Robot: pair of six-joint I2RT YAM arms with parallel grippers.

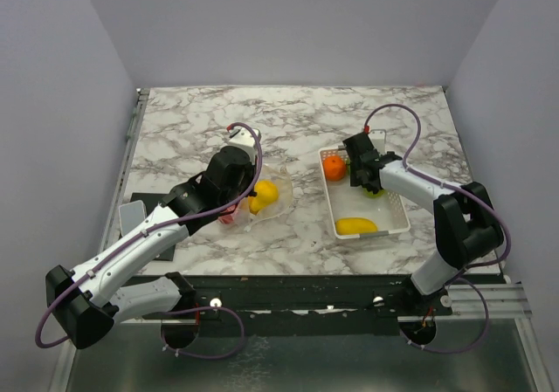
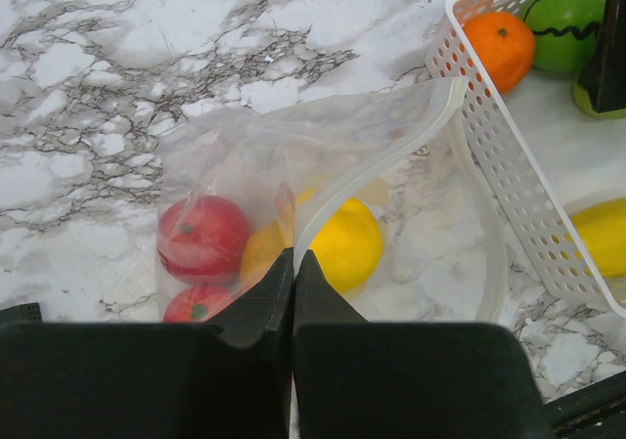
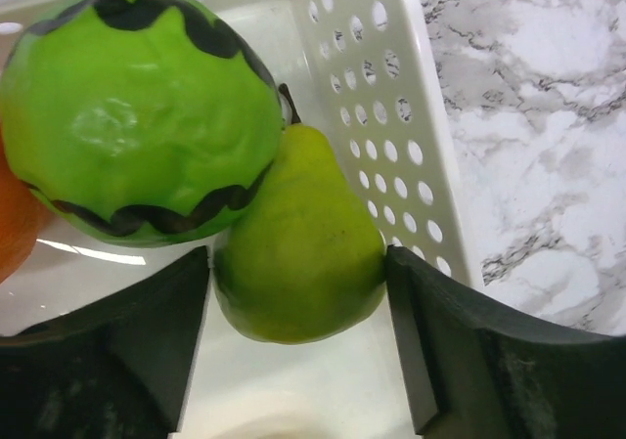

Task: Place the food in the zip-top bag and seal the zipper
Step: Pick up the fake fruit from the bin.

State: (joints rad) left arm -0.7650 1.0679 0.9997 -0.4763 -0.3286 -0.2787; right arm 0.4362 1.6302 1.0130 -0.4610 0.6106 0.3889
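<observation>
Zip-top bag on table just left of white tray, mouth open, two red fruits and yellow fruit inside. Left gripper closed, pinching zipper edge. Right gripper inside tray, jaws closing around green pear beside striped green ball.

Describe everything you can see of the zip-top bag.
The zip-top bag is thin, see-through plastic, lying on the marble table beside the white tray. Its mouth gapes toward the tray, with the zipper unsealed and curving. Inside sit two red fruits and a yellow fruit. The left end effector pinches its rim, shut.
</observation>
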